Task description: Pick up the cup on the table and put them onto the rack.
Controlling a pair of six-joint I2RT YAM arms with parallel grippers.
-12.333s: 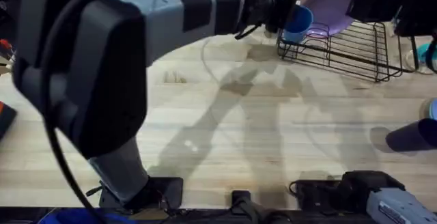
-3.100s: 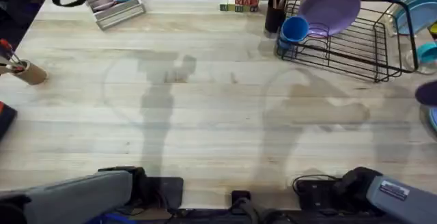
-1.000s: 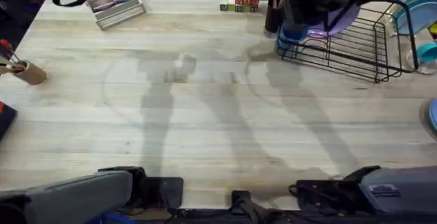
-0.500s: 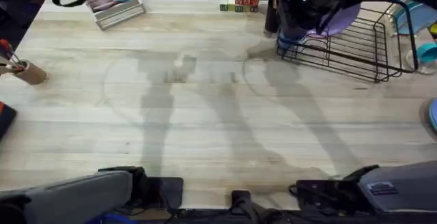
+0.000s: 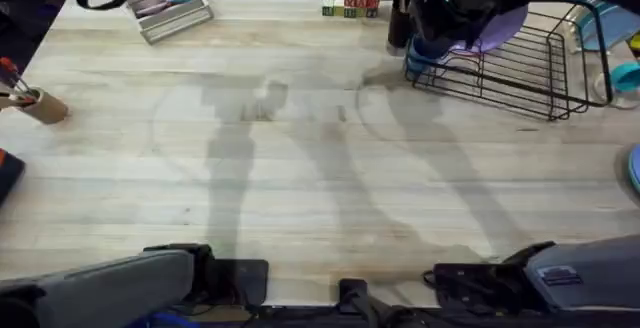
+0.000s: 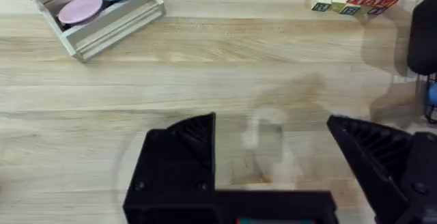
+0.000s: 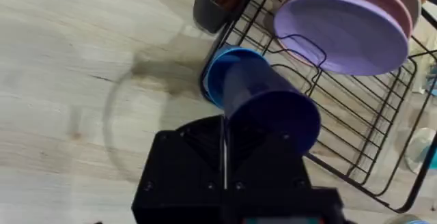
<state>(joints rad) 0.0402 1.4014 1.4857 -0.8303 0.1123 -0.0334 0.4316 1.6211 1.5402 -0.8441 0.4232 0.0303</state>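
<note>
Fingers of the right gripper (image 7: 223, 157) are closed on the wall of a dark blue cup, just beside the lighter blue cup (image 7: 263, 101). That cup lies tilted on the corner of the black rack (image 7: 382, 125), below the purple plates (image 7: 341, 26). Left gripper (image 6: 270, 159) fingers are spread wide over the table (image 6: 205, 74).

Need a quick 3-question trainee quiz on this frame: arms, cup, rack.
1. True or false: the left end effector is open and holds nothing.
2. Where is the right end effector? A) over the pen holder B) at the rack, by the cup C) parked at its base
3. Fill in: the plate standing in the rack nearest the cup is ___.

Key: 1 true; 2 B; 3 purple.
</note>
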